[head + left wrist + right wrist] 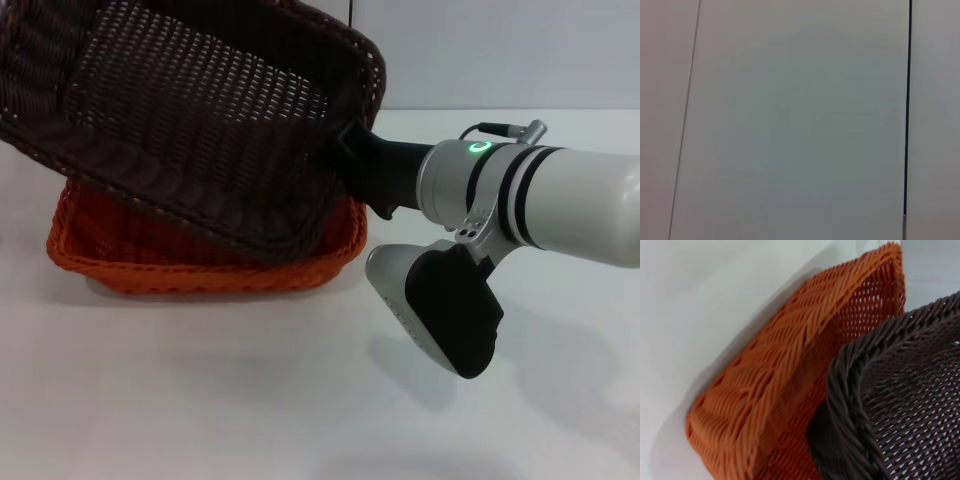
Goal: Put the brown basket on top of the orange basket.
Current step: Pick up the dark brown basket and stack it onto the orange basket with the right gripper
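The right gripper clamps the tilted brown basket's right rim; the orange basket sits directly beneath; the left gripper is unseen.

The brown basket is running off the head view's top and left edges and is covering most of the orange basket beneath it. The right gripper is meeting the brown rim, its fingertips hiding behind the weave. The left wrist view is showing only a blank pale surface.
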`<state>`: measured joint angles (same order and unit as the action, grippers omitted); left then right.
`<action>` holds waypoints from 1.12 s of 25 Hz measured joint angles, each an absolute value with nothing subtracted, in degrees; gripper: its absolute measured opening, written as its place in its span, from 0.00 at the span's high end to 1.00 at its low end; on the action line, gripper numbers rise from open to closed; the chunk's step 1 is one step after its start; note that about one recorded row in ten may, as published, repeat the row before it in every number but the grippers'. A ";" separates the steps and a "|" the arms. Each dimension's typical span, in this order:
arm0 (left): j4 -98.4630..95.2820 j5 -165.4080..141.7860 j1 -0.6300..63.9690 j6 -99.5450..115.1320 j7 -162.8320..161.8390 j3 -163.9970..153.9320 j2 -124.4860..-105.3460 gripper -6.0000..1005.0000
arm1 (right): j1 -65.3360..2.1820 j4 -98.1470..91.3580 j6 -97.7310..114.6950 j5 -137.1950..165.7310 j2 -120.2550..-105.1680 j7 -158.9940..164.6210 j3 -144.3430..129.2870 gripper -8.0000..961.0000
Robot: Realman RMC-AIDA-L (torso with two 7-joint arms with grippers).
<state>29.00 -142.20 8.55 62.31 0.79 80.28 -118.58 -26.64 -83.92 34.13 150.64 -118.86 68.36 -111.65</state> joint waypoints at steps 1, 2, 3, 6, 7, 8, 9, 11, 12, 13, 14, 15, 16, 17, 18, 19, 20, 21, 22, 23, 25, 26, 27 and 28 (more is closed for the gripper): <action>28.98 -142.02 8.55 62.31 0.79 80.24 -118.59 0.22 | -26.62 -83.51 34.11 150.60 -118.81 68.35 -111.55 0.84; 28.96 -141.86 8.55 62.31 0.78 80.17 -118.62 0.22 | -26.62 -83.11 34.01 150.42 -118.77 68.33 -111.46 0.84; 28.95 -141.48 8.55 62.31 0.78 80.05 -118.63 0.22 | -26.60 -82.49 33.93 149.51 -118.69 68.00 -111.42 0.84; 28.94 -141.41 8.57 62.29 0.79 80.13 -118.65 0.22 | -26.56 -82.24 33.82 147.67 -118.64 66.54 -111.35 0.83; 28.93 -141.30 8.58 62.23 0.79 80.21 -118.65 0.22 | -26.48 -82.23 33.82 146.76 -118.63 65.61 -111.29 0.83; 28.92 -141.18 8.61 62.14 0.78 80.25 -118.65 0.22 | -26.19 -82.22 33.81 145.29 -118.64 64.15 -111.31 0.83; 28.91 -140.90 8.67 62.00 0.79 80.28 -118.65 0.22 | -26.05 -82.22 33.81 144.99 -118.67 63.79 -111.40 0.83; 28.82 -140.76 8.73 61.96 0.79 80.30 -118.66 0.22 | -25.84 -82.32 33.91 144.88 -118.68 63.52 -111.45 0.84; 28.82 -140.76 8.73 61.96 0.79 80.30 -118.66 0.22 | -25.84 -82.32 33.91 144.88 -118.68 63.52 -111.45 0.84; 28.65 -140.76 8.91 61.96 0.79 80.31 -118.65 0.22 | -25.58 -82.49 34.10 144.81 -118.68 63.50 -111.35 0.84; 28.57 -140.76 8.99 61.95 0.79 80.31 -118.65 0.22 | -25.58 -82.49 34.10 144.81 -118.68 63.50 -111.35 0.84; 28.51 -140.75 9.04 61.95 0.79 80.31 -118.66 0.22 | -25.37 -82.65 34.13 144.78 -118.68 63.50 -111.26 0.84; 28.43 -140.75 9.14 61.94 0.79 80.28 -118.65 0.22 | -25.09 -82.88 34.17 144.76 -118.67 63.50 -111.18 0.84; 28.41 -140.76 9.20 61.89 0.79 80.24 -118.66 0.22 | -24.87 -83.08 34.19 144.75 -118.67 63.50 -111.13 0.84; 28.40 -140.76 9.25 61.77 0.79 80.21 -118.65 0.22 | -24.31 -83.72 34.22 144.74 -118.63 63.49 -110.87 0.84; 28.39 -140.76 9.32 61.52 0.79 80.16 -118.66 0.22 | -24.31 -83.72 34.22 144.74 -118.63 63.49 -110.87 0.84; 28.36 -140.76 9.44 61.34 0.79 80.15 -118.66 0.22 | -24.11 -83.94 34.25 144.73 -118.60 63.49 -110.72 0.84; 28.34 -140.76 9.54 61.12 0.79 80.12 -118.65 0.22 | -23.97 -84.08 34.26 144.70 -118.59 63.47 -110.61 0.84; 28.32 -140.76 9.64 61.01 0.79 80.08 -118.66 0.22 | -23.81 -84.20 34.27 144.63 -118.56 63.22 -110.47 0.84; 28.30 -140.76 9.71 60.92 0.79 80.04 -118.65 0.22 | -23.68 -84.23 34.30 144.12 -118.52 62.47 -110.36 0.84; 28.29 -140.78 9.76 60.83 0.79 79.99 -118.65 0.22 | -23.42 -84.28 34.29 142.16 -118.49 60.28 -110.01 0.84; 28.29 -140.78 9.78 60.82 0.79 79.98 -118.65 0.22 | -23.29 -84.47 34.29 141.16 -118.49 59.35 -109.68 0.84; 28.38 -140.78 9.80 60.81 0.79 79.97 -118.65 0.22 | -23.14 -84.81 34.33 140.21 -118.48 58.29 -109.17 0.84; 28.47 -140.79 9.79 60.81 0.79 79.96 -118.65 0.22 | -22.79 -86.07 35.67 139.36 -118.47 57.38 -107.92 0.84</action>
<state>28.47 -140.79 9.79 60.81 0.79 79.96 -118.65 -22.79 -86.07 35.67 139.36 -118.47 57.38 -107.92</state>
